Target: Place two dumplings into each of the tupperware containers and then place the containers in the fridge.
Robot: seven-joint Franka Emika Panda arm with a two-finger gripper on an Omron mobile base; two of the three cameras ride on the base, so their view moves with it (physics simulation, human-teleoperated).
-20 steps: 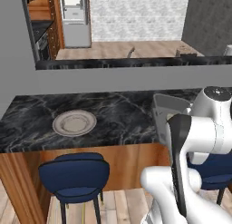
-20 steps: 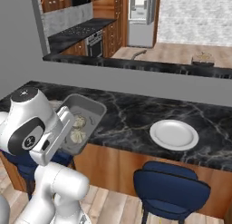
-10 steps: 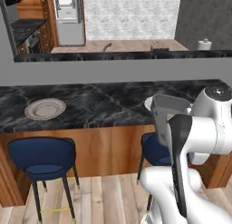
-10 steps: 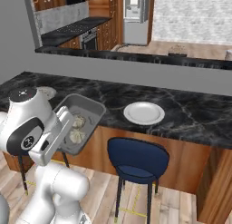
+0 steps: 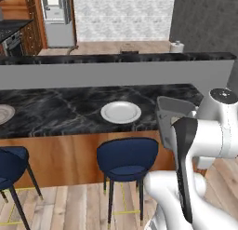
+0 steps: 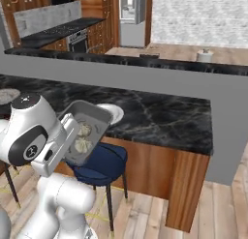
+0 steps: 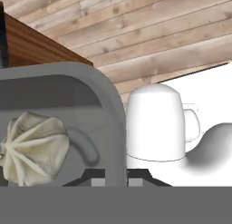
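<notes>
Claw (image 7: 114,175) pinched tight on the rim of the grey container (image 6: 85,131), one finger inside the wall and one outside, as I read it from the hand view. I am carrying that container in the air beside the near edge of the bench (image 6: 160,117), in front of the arm and clear of the bench top. It hangs steeply tilted, its open face turned toward the right base camera. Two dumplings (image 6: 82,139) sit inside it, one above the other; the hand view shows one dumpling (image 7: 34,148) close to the wall I am gripping.

My worry is the tilt. With the tray this steep and no lid, I judge that any jolt from the base or a quick swing of the arm could roll a dumpling over the low wall and onto the wood floor (image 7: 172,41).

The grip is on one edge alone, so I think the tray could also pivot or slip in the fingers.

The blue stool (image 6: 99,163) stands right under the load, and a low carry might clip it.

The fridge (image 5: 56,17) is far off behind the raised grey ledge (image 5: 116,73), so the drive looks long. The round plate (image 5: 121,112) sits near the bench's front edge, close enough for the arm to brush it.
</notes>
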